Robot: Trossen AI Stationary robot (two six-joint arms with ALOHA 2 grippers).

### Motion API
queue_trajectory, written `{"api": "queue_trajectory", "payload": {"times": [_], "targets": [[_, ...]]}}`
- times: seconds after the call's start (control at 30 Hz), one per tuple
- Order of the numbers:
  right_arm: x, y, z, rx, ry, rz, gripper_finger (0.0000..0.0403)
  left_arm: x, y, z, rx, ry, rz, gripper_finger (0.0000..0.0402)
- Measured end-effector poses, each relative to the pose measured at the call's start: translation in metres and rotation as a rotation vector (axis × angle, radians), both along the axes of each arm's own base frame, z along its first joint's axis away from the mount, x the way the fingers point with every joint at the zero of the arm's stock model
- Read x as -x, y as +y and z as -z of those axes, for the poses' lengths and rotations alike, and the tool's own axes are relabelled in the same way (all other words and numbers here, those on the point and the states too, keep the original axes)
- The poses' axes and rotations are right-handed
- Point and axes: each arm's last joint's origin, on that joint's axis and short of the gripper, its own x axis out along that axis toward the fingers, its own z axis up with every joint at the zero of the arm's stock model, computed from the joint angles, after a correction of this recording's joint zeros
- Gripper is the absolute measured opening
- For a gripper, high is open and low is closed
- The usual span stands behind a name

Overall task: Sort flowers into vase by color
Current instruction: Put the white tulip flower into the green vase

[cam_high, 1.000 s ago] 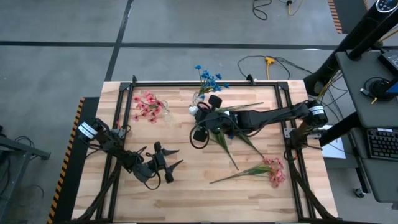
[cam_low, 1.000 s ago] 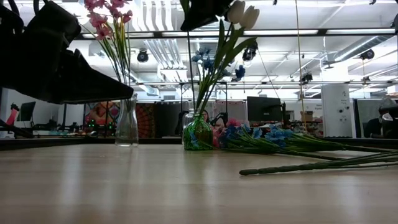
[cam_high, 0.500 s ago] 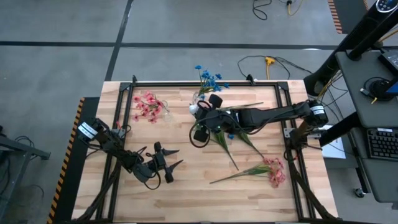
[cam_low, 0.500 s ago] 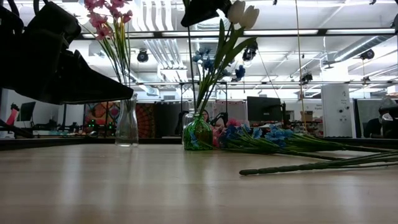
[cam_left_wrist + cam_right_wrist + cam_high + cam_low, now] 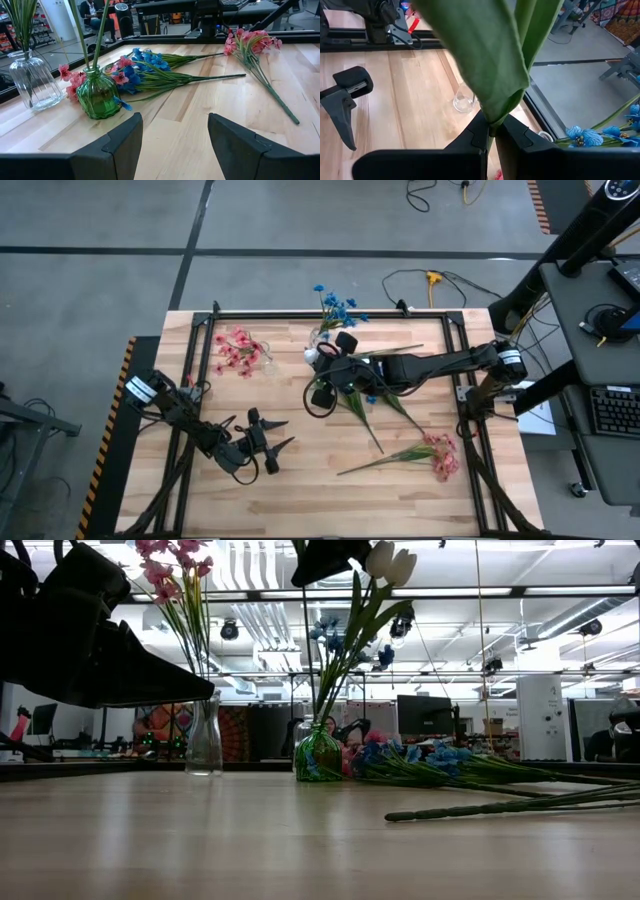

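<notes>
My right gripper (image 5: 325, 555) is high over the table's middle, shut on a white-blossomed flower (image 5: 390, 560). The flower's green leaves (image 5: 355, 625) run down toward the mouth of the green vase (image 5: 318, 753), and a clear vase behind it holds blue flowers (image 5: 335, 306). Another clear vase (image 5: 205, 738) holds pink flowers (image 5: 236, 350). More blue flowers (image 5: 145, 62) and pink flowers (image 5: 440, 456) lie flat on the table. My left gripper (image 5: 172, 145) waits open near the front left, low over the wood. My right gripper pinches the white flower's upper stem (image 5: 493, 124) between its two fingertips, close below the blossoms. The fingers (image 5: 470, 137) come in from the table's right side, slanting a little downward. The sprig hangs below the hold, leaning toward the green vase, clear of the table.
A black frame rail (image 5: 330, 314) borders the tabletop. Loose green stems (image 5: 368, 420) lie under and in front of my right arm. Bare wood (image 5: 320, 490) spreads along the near edge between my left gripper and the pink sprig.
</notes>
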Motion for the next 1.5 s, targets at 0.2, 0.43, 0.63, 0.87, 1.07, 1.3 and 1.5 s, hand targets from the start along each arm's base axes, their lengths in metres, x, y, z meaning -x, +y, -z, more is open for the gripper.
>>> {"api": "queue_trajectory", "payload": {"times": [0.2, 0.43, 0.63, 0.87, 1.07, 1.3, 1.5], "targets": [[0.0, 0.0, 0.002, 0.0, 0.005, 0.0, 0.0013, 0.0, 0.0, 0.0, 0.0, 0.0, 0.0, 0.0207], [0.001, 0.0, 0.008, -0.012, 0.015, 0.008, 0.0013, 0.0, 0.0, 0.0, 0.0, 0.0, 0.0, 0.0207], [0.001, 0.0, 0.01, -0.011, 0.019, 0.008, 0.0013, 0.0, 0.0, 0.0, 0.0, 0.0, 0.0, 0.0207], [0.001, 0.0, 0.01, -0.011, 0.017, 0.009, 0.0013, 0.0, 0.0, 0.0, 0.0, 0.001, 0.0, 0.0207], [0.001, 0.0, 0.01, -0.011, 0.017, 0.009, 0.0021, 0.0, 0.0, 0.0, 0.0, 0.001, 0.0, 0.0207], [0.001, 0.0, 0.01, -0.008, 0.017, 0.013, 0.0072, 0.0, 0.0, 0.0, 0.0, 0.001, 0.0, 0.0207], [0.001, 0.0, 0.011, -0.002, 0.025, 0.012, 0.0112, 0.0, 0.0, 0.0, -0.001, 0.001, 0.0, 0.0207]]}}
